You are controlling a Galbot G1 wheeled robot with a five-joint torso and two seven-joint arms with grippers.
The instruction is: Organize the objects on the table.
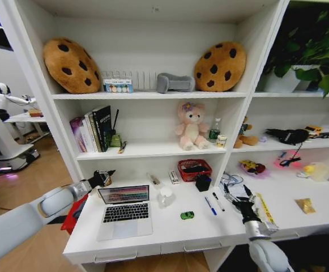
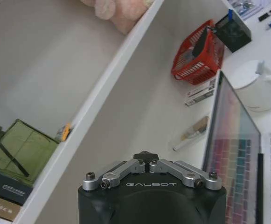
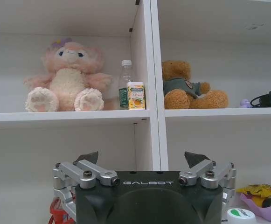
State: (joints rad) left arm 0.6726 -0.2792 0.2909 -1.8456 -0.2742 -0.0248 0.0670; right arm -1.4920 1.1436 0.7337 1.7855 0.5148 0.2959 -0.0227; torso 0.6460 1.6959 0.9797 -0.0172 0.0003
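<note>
The left gripper (image 1: 106,177) has its fingers closed on nothing, just above the laptop (image 1: 124,211) screen's top left corner. The right gripper (image 1: 236,198) has its fingers spread wide and empty, over the table (image 1: 170,229) beside the pens (image 1: 214,204). The green car (image 1: 187,215) sits near the front edge.

white desk (image 1: 170,229): silver laptop (image 1: 124,211) open at left, white mug (image 1: 165,196) just beside its right edge. green toy car (image 1: 187,215) near front centre. two pens (image 1: 214,204) right of centre; gold snack packet (image 1: 306,205) far right. left gripper (image 1: 103,178) above the laptop's rear left corner. right gripper (image 1: 236,198) just right of the pens, fingers spread; yellow strip (image 1: 264,207) beside it.
</note>
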